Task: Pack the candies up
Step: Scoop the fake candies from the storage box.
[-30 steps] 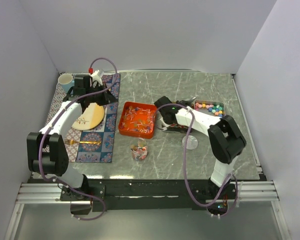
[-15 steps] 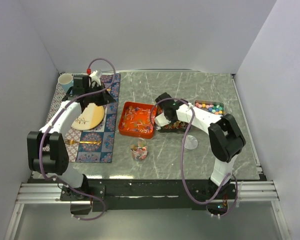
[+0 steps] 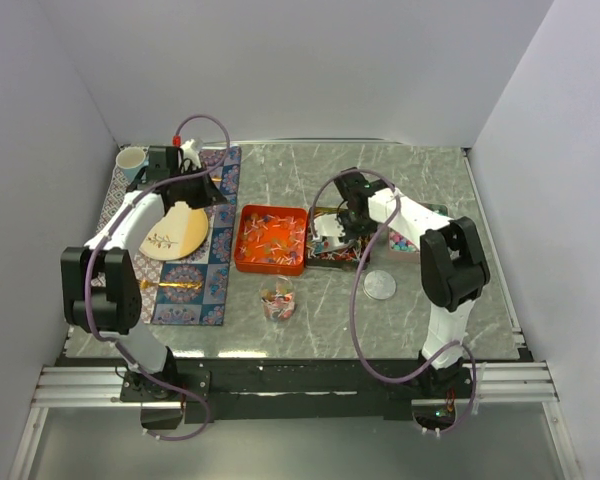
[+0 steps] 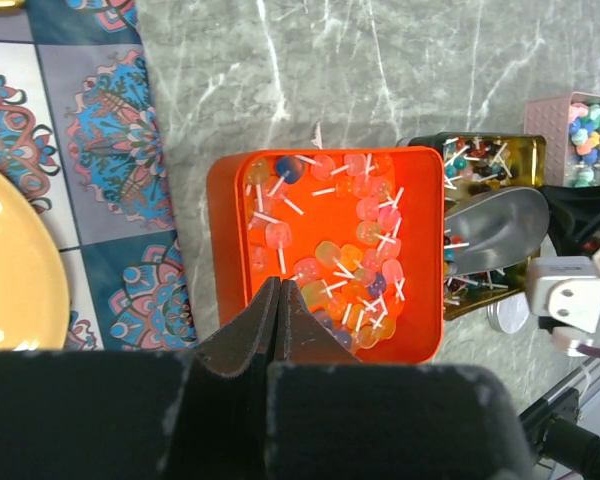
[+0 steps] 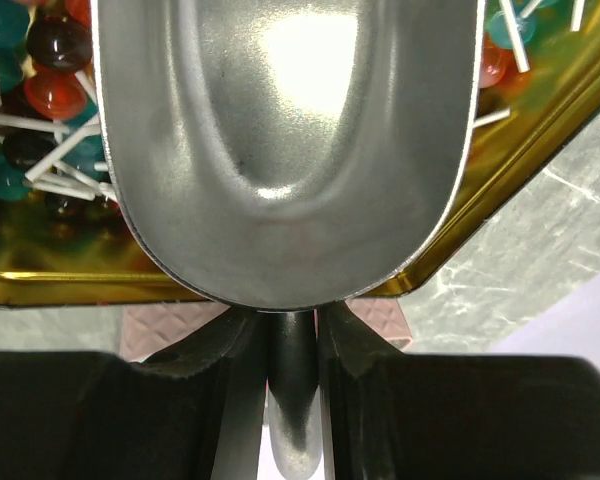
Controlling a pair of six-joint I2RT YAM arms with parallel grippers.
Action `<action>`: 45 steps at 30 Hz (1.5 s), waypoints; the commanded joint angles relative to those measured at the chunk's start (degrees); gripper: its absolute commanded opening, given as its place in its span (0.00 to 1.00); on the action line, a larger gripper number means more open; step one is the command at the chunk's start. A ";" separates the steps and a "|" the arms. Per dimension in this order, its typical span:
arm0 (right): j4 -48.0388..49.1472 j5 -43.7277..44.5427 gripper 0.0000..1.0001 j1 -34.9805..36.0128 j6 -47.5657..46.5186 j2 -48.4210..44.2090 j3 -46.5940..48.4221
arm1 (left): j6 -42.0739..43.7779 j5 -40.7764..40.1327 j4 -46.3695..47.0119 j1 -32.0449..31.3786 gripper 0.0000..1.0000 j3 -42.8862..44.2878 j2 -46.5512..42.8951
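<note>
Right wrist: right gripper [image 5: 293, 335] clamps shiny metal scoop [image 5: 285, 150] over candies [image 5: 55, 95] in gold tin [image 5: 70, 288].
Left wrist: left gripper [image 4: 278, 300] closed, empty.

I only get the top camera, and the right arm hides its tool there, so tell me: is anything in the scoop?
Observer: No. The scoop is empty, bare shiny metal inside.
Operator: Is it properly held?
Observer: Yes, the right gripper is shut on its handle.
Operator: And the left gripper?
Observer: The left gripper is shut on nothing, to the left of the orange tray.
</note>
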 commanded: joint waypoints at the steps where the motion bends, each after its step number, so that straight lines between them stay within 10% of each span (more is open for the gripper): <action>1: 0.24 -11.18 0.00 -1.83 3.65 -0.95 -3.53 | 2.38 -1.33 -1.52 0.34 0.01 3.85 0.73; 27: 16.68 -17.53 0.00 -9.04 13.67 -14.31 -17.42 | 10.20 -4.59 -9.79 5.18 0.01 10.70 4.86; 38: 7.45 -8.12 0.00 -7.90 27.29 -10.09 -5.82 | 11.87 -5.55 -11.11 5.62 0.01 15.36 6.45; 45: 19.23 -11.98 0.00 -7.81 23.86 -15.72 -18.56 | 11.79 -6.08 -10.84 5.71 0.01 15.98 7.15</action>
